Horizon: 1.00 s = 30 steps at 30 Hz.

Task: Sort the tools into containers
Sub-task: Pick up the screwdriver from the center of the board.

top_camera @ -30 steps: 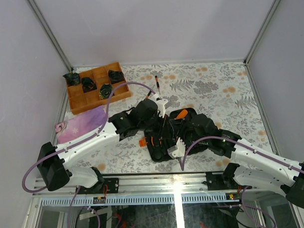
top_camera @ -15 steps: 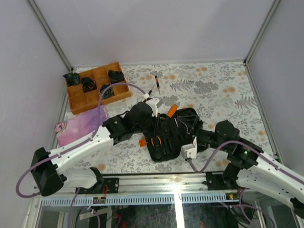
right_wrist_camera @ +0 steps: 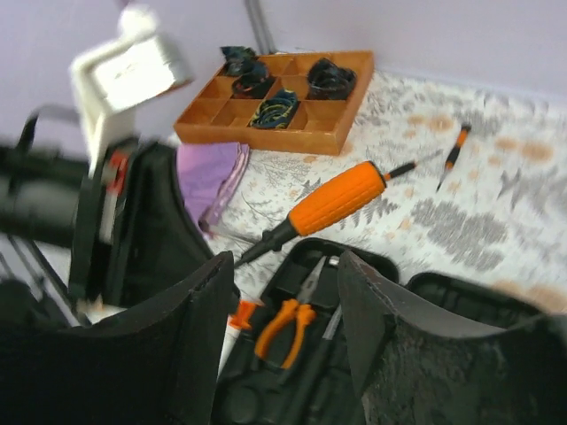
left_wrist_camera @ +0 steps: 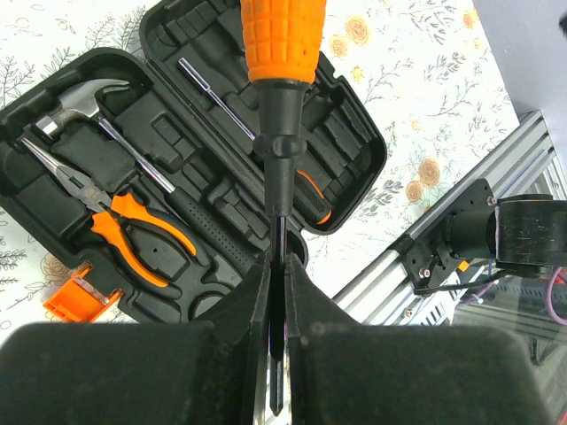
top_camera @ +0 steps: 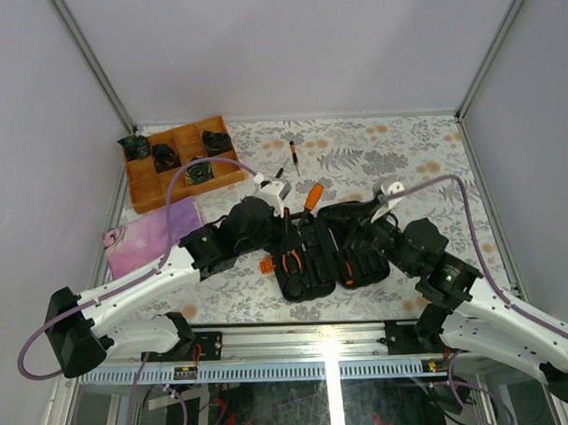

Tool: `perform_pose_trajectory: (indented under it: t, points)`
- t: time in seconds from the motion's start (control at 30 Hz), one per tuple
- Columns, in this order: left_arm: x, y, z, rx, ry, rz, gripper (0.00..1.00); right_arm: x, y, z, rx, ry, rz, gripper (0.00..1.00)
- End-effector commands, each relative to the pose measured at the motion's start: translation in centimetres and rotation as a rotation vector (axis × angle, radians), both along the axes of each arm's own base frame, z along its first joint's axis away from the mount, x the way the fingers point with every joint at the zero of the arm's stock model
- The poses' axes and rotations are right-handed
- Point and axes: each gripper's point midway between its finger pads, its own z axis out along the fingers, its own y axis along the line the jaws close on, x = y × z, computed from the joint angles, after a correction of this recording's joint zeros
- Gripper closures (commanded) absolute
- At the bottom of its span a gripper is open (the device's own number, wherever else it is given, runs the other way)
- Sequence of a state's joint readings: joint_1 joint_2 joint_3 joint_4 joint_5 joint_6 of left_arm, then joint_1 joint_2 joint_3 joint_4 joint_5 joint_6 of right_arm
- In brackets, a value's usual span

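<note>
Clearly the left end effector [left_wrist_camera: 276, 276] pinches the screwdriver [left_wrist_camera: 282, 53] by its thin shaft; it could swivel and miss the case [left_wrist_camera: 354, 150]. Right end effector [right_wrist_camera: 285, 270] gapes empty.

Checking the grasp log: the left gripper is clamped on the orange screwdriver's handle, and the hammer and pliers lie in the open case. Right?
Not quite. The left gripper is clamped on the metal shaft of the screwdriver near its tip; the orange handle sticks out beyond it, as the left wrist view shows. The hammer and pliers do lie in the open case.
</note>
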<state>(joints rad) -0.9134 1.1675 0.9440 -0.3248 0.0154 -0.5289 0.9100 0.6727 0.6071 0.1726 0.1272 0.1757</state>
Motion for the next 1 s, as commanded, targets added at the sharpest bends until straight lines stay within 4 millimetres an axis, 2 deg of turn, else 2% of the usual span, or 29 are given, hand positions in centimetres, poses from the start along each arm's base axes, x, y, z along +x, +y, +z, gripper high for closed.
perform_pose_trajectory:
  t: [0.0, 0.17, 0.27, 0.63, 0.83, 0.97]
  points:
    - [1.4, -0.7, 2.5, -0.111, -0.075, 0.044, 1.00, 2.8, -1.4, 2.7, 0.375, 0.337, -0.292, 0.41]
    - [1.4, -0.9, 2.7, -0.142, -0.078, 0.049, 1.00, 3.6, -0.5, 1.3, 0.537, 0.518, -0.361, 0.40]
    - [1.4, -0.9, 3.0, -0.155, -0.083, 0.051, 1.00, 4.0, 0.2, 0.4, 0.564, 0.588, -0.386, 0.38]
    - [0.9, -1.6, 3.0, -0.186, -0.077, 0.013, 1.00, 4.5, 3.6, -0.7, 0.605, 0.658, -0.299, 0.39]
    - [0.4, -1.8, 3.4, -0.213, -0.084, -0.018, 1.00, 5.0, 4.1, -1.2, 0.608, 0.668, -0.299, 0.44]
    - [0.0, -1.9, 3.4, -0.223, -0.086, -0.036, 1.00, 5.3, 4.5, -1.3, 0.611, 0.675, -0.280, 0.54]
